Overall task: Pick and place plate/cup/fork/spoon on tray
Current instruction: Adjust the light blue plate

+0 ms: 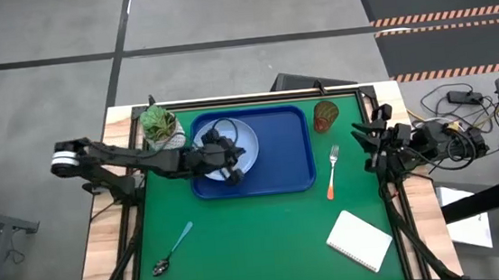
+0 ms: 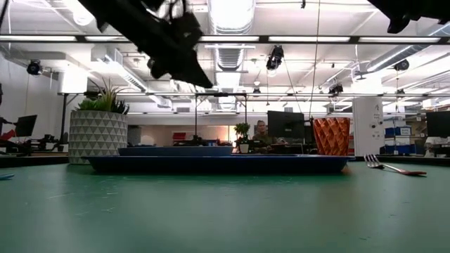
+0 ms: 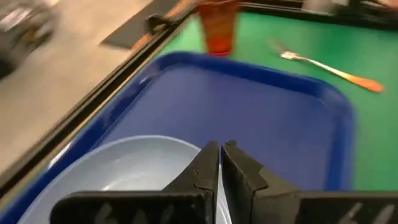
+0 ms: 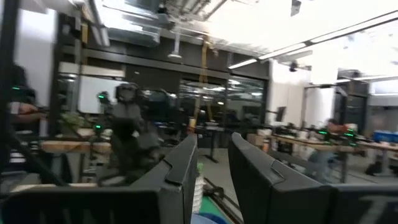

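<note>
The pale-blue plate (image 1: 242, 141) lies flat in the left half of the dark-blue tray (image 1: 283, 155). My left gripper (image 1: 231, 155) hangs above the plate with its fingers shut and holds nothing. In the low view it (image 2: 202, 79) is well above the tray (image 2: 225, 163). In the left wrist view its fingertips (image 3: 219, 152) point over the plate (image 3: 124, 168). The reddish-brown cup (image 1: 325, 115) stands on the mat just past the tray's far right corner. The orange-handled fork (image 1: 332, 173) lies right of the tray. The blue-handled spoon (image 1: 172, 250) lies near the front left. My right gripper (image 1: 363, 139) waits open at the table's right edge.
A white pot with a green plant (image 1: 159, 125) stands at the tray's far left corner, close beside my left arm. A white notepad (image 1: 360, 241) lies at the front right. The tray's right half is bare.
</note>
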### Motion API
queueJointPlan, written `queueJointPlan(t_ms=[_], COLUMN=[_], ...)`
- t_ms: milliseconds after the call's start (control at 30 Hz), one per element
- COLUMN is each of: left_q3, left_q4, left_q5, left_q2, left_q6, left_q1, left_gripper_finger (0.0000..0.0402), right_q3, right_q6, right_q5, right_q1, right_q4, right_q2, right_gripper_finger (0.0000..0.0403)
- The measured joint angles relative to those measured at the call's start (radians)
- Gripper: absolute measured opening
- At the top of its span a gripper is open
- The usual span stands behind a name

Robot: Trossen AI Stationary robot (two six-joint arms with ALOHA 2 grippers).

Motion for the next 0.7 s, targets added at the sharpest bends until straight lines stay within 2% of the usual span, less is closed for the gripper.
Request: queueJointPlan(t_ms=[67,167,367,533,700], left_q3=[-0.019,-0.065,-0.182,-0.209,-0.21], left_q4=[0.023,0.1,0.261,0.341,0.372], left_q5=[0.08,0.143,0.166,0.169,0.168], left_q2=[-0.04,-0.089,-0.165,-0.247,-0.329], left_q6=[0.09,0.17,0.259,0.27,0.307], left_q1=[0.001,0.001,0.001,0.001,0.001], left_gripper_finger=[0.0001,0.0001,0.0001,0.0001,0.0001], right_q3=[0.0,0.0,0.0,0.0,0.0], right_q6=[-0.025,-0.073,-0.138,-0.161,-0.111], right_q5=[0.04,0.082,0.1,0.098,0.095], right_q1=[0.0,-0.001,-0.001,-0.001,0.0], right_q4=[0.0,0.002,0.111,0.163,0.159], right_q2=[0.0,0.0,0.002,0.002,0.051], right_gripper_finger=[0.0082,0.0082,0.0082,0.0077,0.0056])
